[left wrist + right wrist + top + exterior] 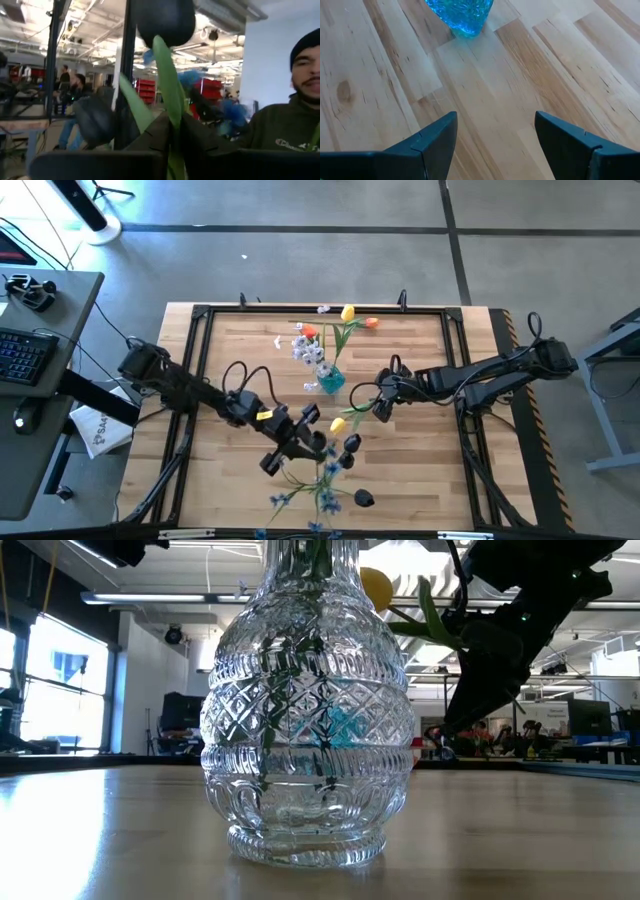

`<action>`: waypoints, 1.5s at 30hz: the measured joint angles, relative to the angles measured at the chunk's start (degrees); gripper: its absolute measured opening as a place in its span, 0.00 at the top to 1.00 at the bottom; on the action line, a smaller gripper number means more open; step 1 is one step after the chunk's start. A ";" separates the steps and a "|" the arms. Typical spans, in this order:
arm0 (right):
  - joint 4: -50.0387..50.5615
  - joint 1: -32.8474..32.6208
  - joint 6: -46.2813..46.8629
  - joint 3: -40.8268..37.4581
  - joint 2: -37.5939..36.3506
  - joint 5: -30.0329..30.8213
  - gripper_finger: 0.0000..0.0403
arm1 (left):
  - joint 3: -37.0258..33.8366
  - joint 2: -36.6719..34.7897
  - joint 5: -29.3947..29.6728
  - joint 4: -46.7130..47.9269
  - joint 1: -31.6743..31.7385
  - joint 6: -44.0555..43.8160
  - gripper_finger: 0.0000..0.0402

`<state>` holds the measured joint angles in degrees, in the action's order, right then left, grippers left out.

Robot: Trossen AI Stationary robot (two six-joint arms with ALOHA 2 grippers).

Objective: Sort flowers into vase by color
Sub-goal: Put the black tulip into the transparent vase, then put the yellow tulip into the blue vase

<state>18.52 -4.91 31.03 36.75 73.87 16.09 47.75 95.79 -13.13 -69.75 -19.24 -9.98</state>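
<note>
Your left gripper (318, 442), at six o'clock from the blue vase (331, 379), pinches a dark-budded flower (165, 20) stem; let go of it in the clear vase while your right gripper (381, 402) waits wide.

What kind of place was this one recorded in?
Probably a shared lab or workshop: bare concrete floor, a desk with keyboard beside the framed wooden table, red shelving behind.

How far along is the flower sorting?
Done: white, orange and yellow flowers stand in the blue vase. In hand: the left claw grips a dark bud by its stem; the right claw is open, empty. Left: a yellow tulip outside that vase.
</note>
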 joint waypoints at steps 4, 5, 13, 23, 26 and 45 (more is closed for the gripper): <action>0.01 0.00 0.00 0.00 0.01 0.02 0.35 | 0.02 -0.56 -1.15 2.61 0.47 0.05 0.81; 0.01 0.00 -0.03 0.00 0.00 0.01 0.35 | 0.02 -0.88 -1.65 4.02 0.59 0.07 0.77; 0.02 -0.02 -0.67 0.00 0.00 0.03 0.35 | 0.02 -9.45 -1.59 29.60 0.63 4.34 0.56; 0.19 0.00 -3.26 0.00 0.00 -2.46 0.35 | 0.04 -22.65 21.87 66.05 -0.83 5.75 0.51; 1.36 -0.02 -4.27 0.00 0.00 -2.80 0.35 | 0.04 -25.31 29.74 71.98 -2.20 3.75 0.51; 0.82 5.10 -9.33 1.45 10.29 -8.64 0.30 | 0.04 -22.93 39.69 74.24 -7.24 2.58 0.51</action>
<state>19.35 0.20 21.70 38.20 84.16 7.45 47.79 72.86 26.57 4.49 -26.48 -7.40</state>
